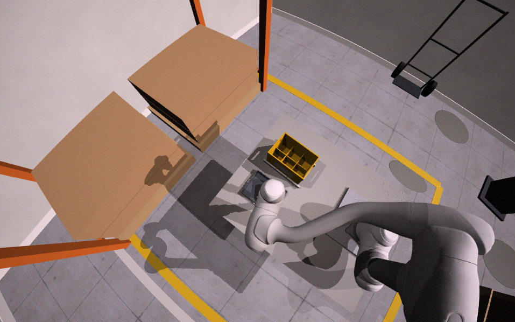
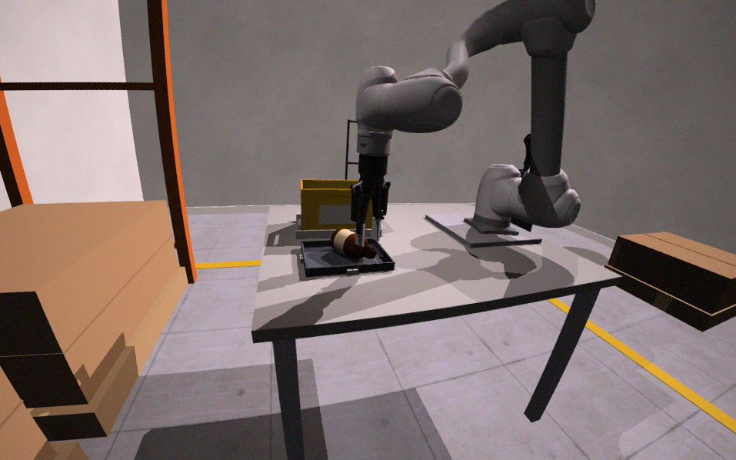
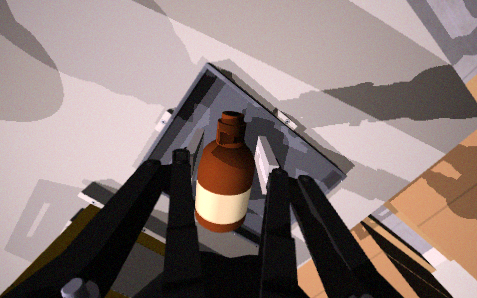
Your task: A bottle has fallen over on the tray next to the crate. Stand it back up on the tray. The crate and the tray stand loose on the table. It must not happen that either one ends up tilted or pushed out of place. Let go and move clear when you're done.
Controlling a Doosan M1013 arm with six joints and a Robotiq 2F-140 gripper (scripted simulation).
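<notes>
A brown bottle [image 3: 224,182] with a cream label lies on its side on the dark tray [image 3: 274,155], neck pointing away from me in the wrist view. In the exterior view the bottle [image 2: 352,244] rests at the back of the tray [image 2: 346,258]. My gripper [image 3: 230,144] points straight down with one finger on each side of the bottle's body, down near the tray [image 2: 369,233]. The fingers stand partly open, with a thin gap on each side, and are not clamped on the bottle. In the overhead view the arm's wrist hides the gripper and most of the tray [image 1: 253,184].
The yellow compartmented crate [image 1: 292,155] [image 2: 328,204] stands on a flat grey board just behind the tray, close to my fingers. The arm's base plate [image 2: 482,231] sits at the table's right. Large cardboard boxes [image 1: 107,168] stand off the table to the left.
</notes>
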